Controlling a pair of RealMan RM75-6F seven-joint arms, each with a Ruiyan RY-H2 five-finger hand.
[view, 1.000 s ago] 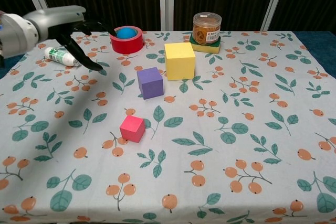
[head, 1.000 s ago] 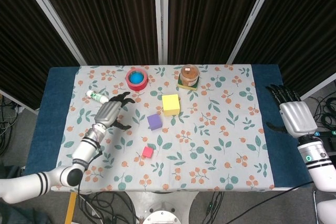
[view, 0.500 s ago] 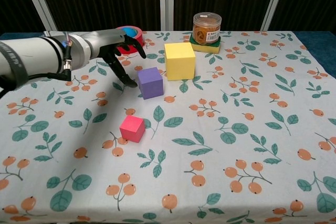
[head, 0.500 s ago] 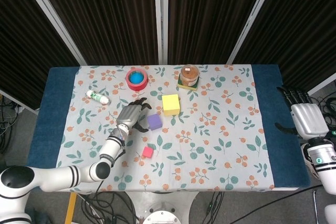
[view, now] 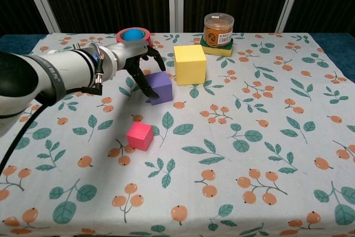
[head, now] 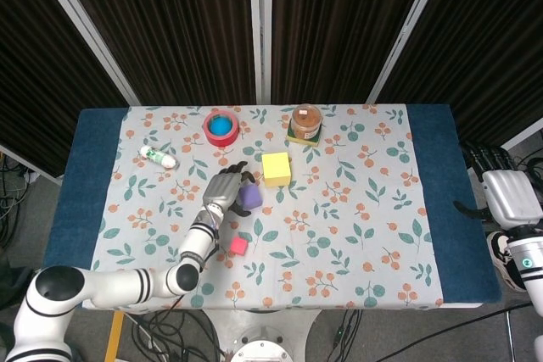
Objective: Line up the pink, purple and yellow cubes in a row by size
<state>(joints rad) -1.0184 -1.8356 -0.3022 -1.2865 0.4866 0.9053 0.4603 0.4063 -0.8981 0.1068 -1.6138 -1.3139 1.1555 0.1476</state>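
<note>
1. We see the left robot hand point(view: 138, 65) at the purple cube point(view: 161, 86), its dark fingers spread around the cube's left face and top edge; whether they have actually closed on it we cannot tell.
2. The purple cube sits on the tabletop point(view: 266, 137) between its partners: the yellow cube point(view: 189, 64) lies just behind and to its right, and the pink cube point(view: 139, 135) lies nearer to us, slightly left.
3. We judge this cube belongs to the left robot hand, since the right robot hand point(head: 509, 195), empty with fingers extended, hangs well apart beyond the tabletop's right edge.
4. The three cubes already run roughly diagonally, small to large.
</note>
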